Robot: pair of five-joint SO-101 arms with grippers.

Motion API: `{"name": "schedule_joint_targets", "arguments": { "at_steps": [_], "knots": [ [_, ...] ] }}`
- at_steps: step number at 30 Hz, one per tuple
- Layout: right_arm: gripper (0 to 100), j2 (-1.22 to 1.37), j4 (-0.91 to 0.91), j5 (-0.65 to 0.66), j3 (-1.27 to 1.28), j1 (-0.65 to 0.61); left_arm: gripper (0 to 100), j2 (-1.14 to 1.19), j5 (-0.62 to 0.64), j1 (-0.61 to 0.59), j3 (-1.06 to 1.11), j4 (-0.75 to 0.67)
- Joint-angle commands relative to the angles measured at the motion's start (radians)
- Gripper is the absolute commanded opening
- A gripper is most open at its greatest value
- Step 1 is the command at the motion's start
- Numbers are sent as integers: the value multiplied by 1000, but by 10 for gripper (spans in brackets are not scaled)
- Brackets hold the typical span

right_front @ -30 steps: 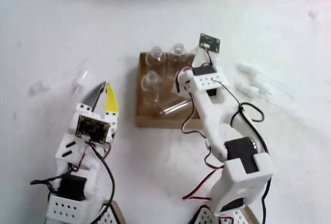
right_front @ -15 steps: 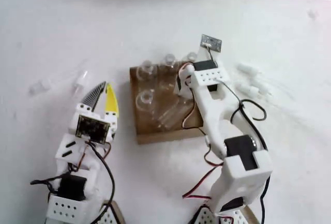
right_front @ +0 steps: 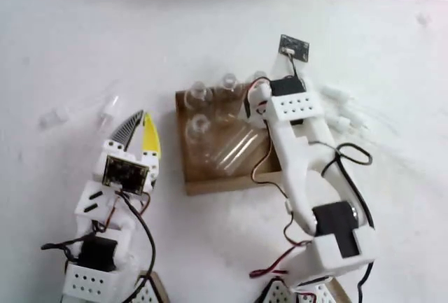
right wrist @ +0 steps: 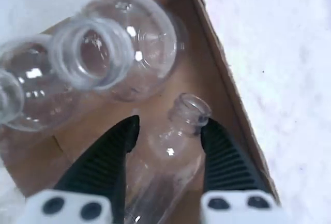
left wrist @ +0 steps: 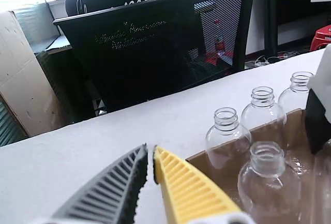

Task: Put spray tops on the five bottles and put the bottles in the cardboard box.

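The cardboard box [right_front: 210, 180] lies mid-table. In it stand several clear open-necked bottles [right_front: 198, 94] [left wrist: 226, 133], and another bottle [right_front: 238, 146] [right wrist: 170, 157] lies on its side. My right gripper [right_front: 256, 99] [right wrist: 170, 125] hangs over the box's far right corner, open, its black fingers [right wrist: 111, 154] on either side of the lying bottle's neck. Left of the box, my left gripper [right_front: 138, 129] [left wrist: 149, 164] rests almost shut and empty, its black and yellow fingers close together. White spray tops [right_front: 343, 113] lie right of the box.
A clear bottle or top [right_front: 109, 107] and another clear piece [right_front: 52, 117] lie on the white table ahead of the left gripper. A black mesh chair [left wrist: 155, 43] stands behind the table's far edge.
The box has slid toward me and turned slightly. My right arm has shifted right and farther out over the box corner. The left arm has kept still.
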Motion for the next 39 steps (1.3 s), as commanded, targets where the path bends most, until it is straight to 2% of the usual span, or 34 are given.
{"name": "schedule_joint_targets", "arguments": {
  "at_steps": [1,12,22,24,26,29,31,34,39],
  "knots": [
    [37,-105,36,8,-17,31,28,-12,-6,10,-2,-2],
    [37,-288,143,9,-18,134,28,-12,-6,10,-2,0],
    [37,-610,148,11,-18,344,28,-12,-6,10,-2,0],
    [37,-679,148,58,-18,386,28,-12,-6,10,-2,0],
    [37,-733,136,180,-17,427,28,-12,-6,10,-2,0],
    [37,-779,61,347,35,519,28,-12,-6,10,-2,0],
    [37,-796,-21,400,117,579,28,-12,-6,10,-2,0],
    [36,-814,-171,411,279,654,28,-12,-6,10,-2,0],
    [17,-903,-377,413,502,645,28,-12,-6,10,-2,0]
  ]
}}
